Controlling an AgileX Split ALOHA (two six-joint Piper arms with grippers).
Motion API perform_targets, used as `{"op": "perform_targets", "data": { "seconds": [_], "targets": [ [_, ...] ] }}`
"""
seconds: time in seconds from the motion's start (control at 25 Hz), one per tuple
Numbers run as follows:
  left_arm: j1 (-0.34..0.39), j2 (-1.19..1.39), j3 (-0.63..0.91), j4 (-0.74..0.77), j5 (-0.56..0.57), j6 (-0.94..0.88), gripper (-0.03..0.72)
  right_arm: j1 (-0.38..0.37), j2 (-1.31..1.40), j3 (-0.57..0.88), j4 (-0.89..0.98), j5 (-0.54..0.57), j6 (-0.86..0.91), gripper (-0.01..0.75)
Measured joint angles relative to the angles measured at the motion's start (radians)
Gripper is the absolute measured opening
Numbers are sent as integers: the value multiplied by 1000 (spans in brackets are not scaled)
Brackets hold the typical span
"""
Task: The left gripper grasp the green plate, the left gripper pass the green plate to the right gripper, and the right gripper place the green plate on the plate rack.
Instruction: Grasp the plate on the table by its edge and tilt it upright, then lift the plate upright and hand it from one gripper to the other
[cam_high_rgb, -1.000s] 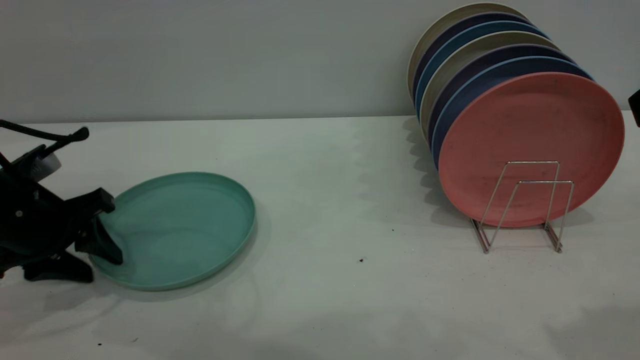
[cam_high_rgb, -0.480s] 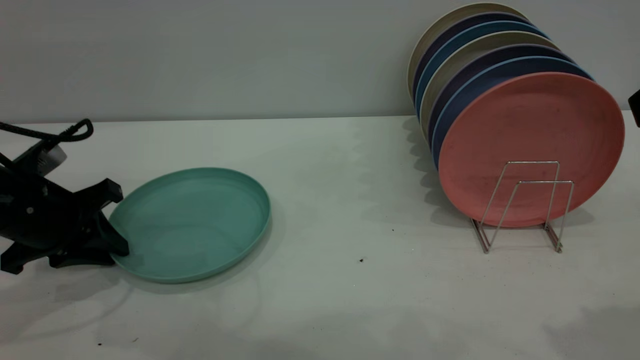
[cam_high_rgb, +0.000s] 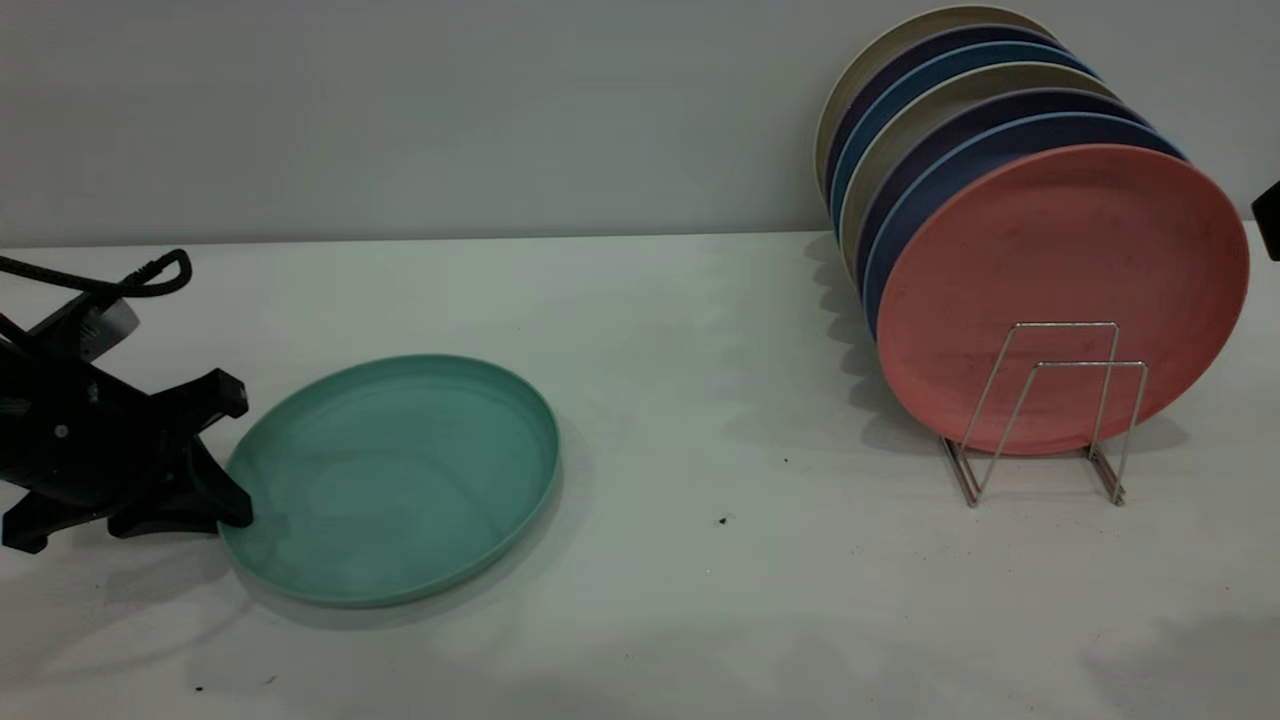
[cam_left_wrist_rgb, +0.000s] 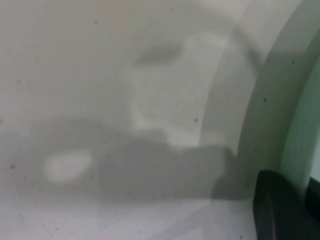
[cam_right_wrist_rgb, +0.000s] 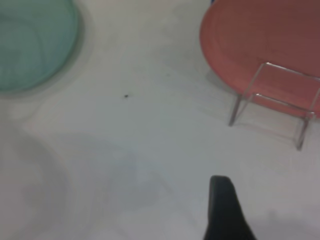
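Ext cam first: I've got the left gripper (cam_high_rgb: 222, 455) down low at the left edge of the table (cam_high_rgb: 700, 400), jaws closed on the near-left rim of the green plate (cam_high_rgb: 400, 478). It's clamped on the plate's rim. The plate itself sits left of centre on the table, looks a bit tipped w/ the far right side casting a shadow, but I can't say for sure it's off the surface. Over on the right the plate rack (cam_high_rgb: 1045, 410) stands well apart from the green one, w/ a salmon-pink plate (cam_high_rgb: 1060, 260) upright in front and a row of blue and beige plates (cam_high_rgb: 940, 110) leaning behind it. Right arm is just a black sliver at the far right edge, no fingers visible there.

Left wrist cam: mostly table and shadow, a strip of the green plate's rim (cam_left_wrist_rgb: 295, 115) along one side and one black fingertip (cam_left_wrist_rgb: 280, 207) right against it.

Right wrist cam: the right gripper only shows one dark finger (cam_right_wrist_rgb: 225, 210) hanging above bare table, can't tell if it's open or not. Green plate (cam_right_wrist_rgb: 30, 40) far off in one corner, rack (cam_right_wrist_rgb: 272, 100) and pink plate (cam_right_wrist_rgb: 255, 40) in the other.
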Motion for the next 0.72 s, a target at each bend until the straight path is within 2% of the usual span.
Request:
{"op": "perform_targets", "data": {
  "seconds": [0.24,0.36,0.56,0.72],
  "targets": [
    [0,-50,0,-6,-31,65,12,0,0,0,67,11,-10,483],
    [0,-114,0,-35,-37,112,12,0,12,0,157,11,-57,483],
    [-2,-194,0,-66,44,166,12,0,92,0,407,51,-282,483],
    [-37,-231,0,-66,68,173,12,0,183,-2,653,105,-482,483]
  ]
}}
